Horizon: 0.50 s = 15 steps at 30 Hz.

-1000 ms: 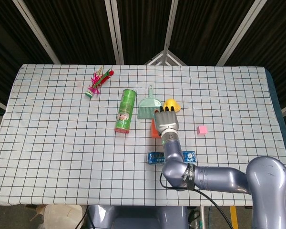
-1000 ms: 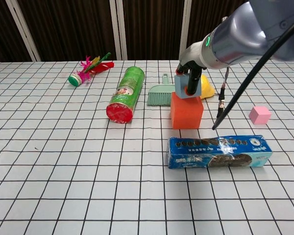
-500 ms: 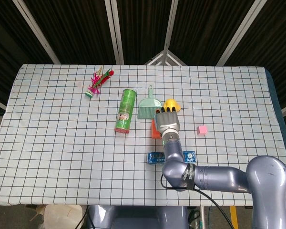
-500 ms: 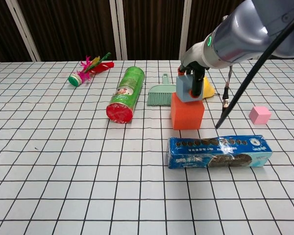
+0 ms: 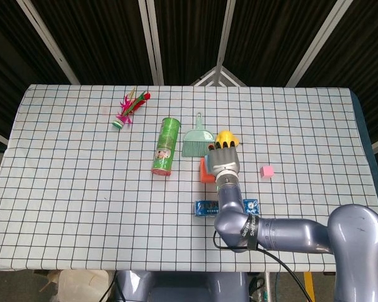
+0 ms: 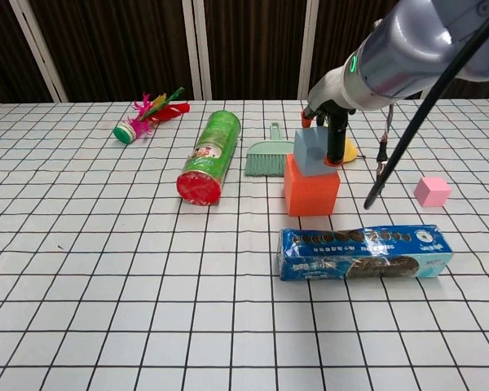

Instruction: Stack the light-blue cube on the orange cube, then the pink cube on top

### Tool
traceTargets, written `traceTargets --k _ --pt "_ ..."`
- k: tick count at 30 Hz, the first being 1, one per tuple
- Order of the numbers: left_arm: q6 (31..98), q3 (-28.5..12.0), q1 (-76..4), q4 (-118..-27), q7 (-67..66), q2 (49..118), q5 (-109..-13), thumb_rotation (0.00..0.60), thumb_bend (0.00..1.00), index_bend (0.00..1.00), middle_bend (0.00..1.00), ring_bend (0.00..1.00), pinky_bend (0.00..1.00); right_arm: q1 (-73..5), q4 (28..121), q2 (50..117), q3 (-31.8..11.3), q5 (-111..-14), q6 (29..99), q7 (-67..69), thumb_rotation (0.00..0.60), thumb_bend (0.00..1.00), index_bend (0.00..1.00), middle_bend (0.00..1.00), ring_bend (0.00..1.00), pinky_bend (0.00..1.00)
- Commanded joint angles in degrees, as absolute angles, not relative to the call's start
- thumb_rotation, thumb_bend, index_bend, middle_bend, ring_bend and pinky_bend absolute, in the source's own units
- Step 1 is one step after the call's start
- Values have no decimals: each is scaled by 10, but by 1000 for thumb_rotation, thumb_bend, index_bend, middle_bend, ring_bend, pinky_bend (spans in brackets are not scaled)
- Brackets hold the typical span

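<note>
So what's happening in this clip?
The robot's right hand is at the light-blue cube, which sits tilted on top of the orange cube; whether the fingers grip it is unclear. The small pink cube waits apart on the checked tablecloth. The left hand is out of view.

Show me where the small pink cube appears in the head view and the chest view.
Head view: small pink cube right of centre, right of the right hand.
Chest view: small pink cube at the right edge, mid-height.
Shared landmark: blue cookie package, nearer the robot, to the cube's left.
</note>
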State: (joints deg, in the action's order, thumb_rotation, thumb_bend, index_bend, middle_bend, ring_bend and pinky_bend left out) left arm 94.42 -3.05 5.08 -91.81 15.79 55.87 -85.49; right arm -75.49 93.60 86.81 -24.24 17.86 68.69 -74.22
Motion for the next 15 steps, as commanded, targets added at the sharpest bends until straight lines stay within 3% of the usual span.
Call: traceTargets --k 1,10,15 --pt "944 -31 51 -918 157 559 -855 600 161 95 0 0 0 -758 943 860 -240 192 695 -758 600 460 9 78 26 35" --pt "943 -30 50 -920 152 560 -856 600 161 95 0 0 0 -732 963 825 -213 146 709 -750 600 429 0 78 24 35" --pt "944 -31 51 -921 152 560 -852 600 161 95 0 0 0 -680 987 782 -168 89 680 -720 600 429 0 78 24 35"
